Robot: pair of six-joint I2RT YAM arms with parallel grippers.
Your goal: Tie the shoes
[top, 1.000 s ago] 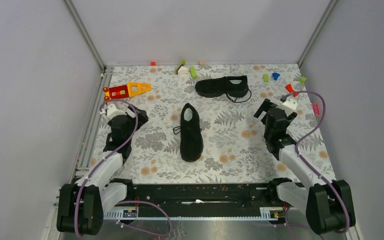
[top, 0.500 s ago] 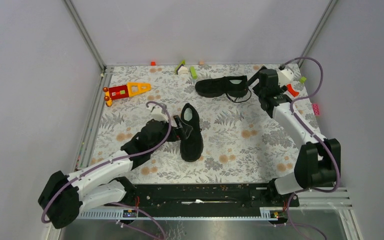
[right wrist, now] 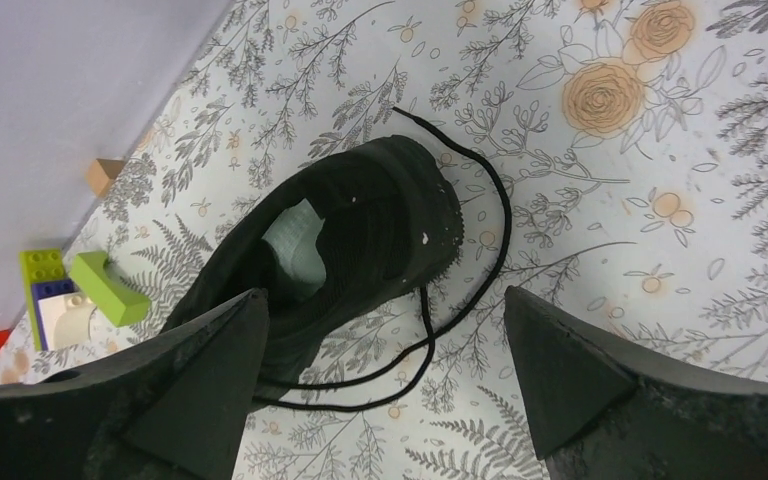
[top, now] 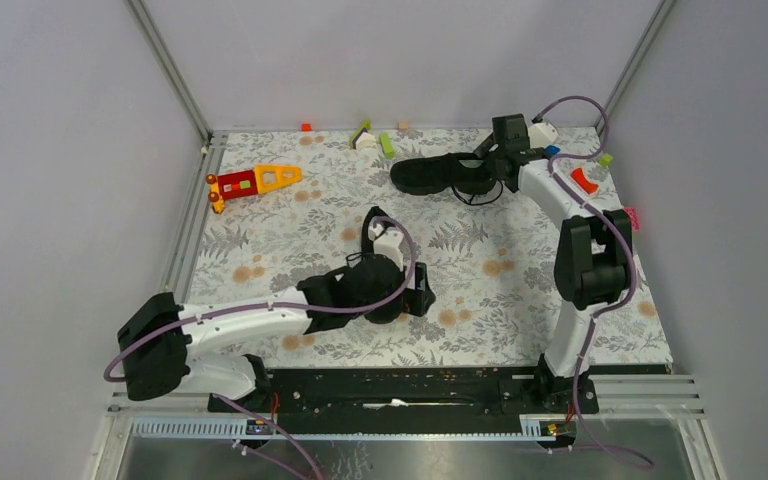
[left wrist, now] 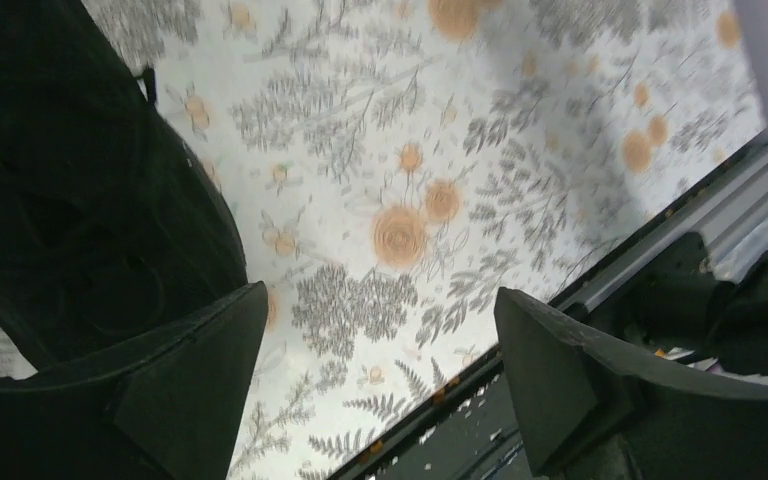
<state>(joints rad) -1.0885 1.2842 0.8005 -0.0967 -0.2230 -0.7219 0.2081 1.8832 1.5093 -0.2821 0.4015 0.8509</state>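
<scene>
Jaws stand wide on both arms, nothing held.
The left gripper sits just right of the near shoe at its toe, mid-scene; the right gripper hangs over the far shoe, far right, laces loose.

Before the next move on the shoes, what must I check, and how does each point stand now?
1. left end effector open: ok.
2. right end effector open: ok.
3. far shoe in front of the right end effector: ok.
4. its lace visible, loose on the table: ok.
5. near shoe inside the left end effector: not ok, it lies beside it.
6. near shoe's lace visible: cannot tell.
</scene>
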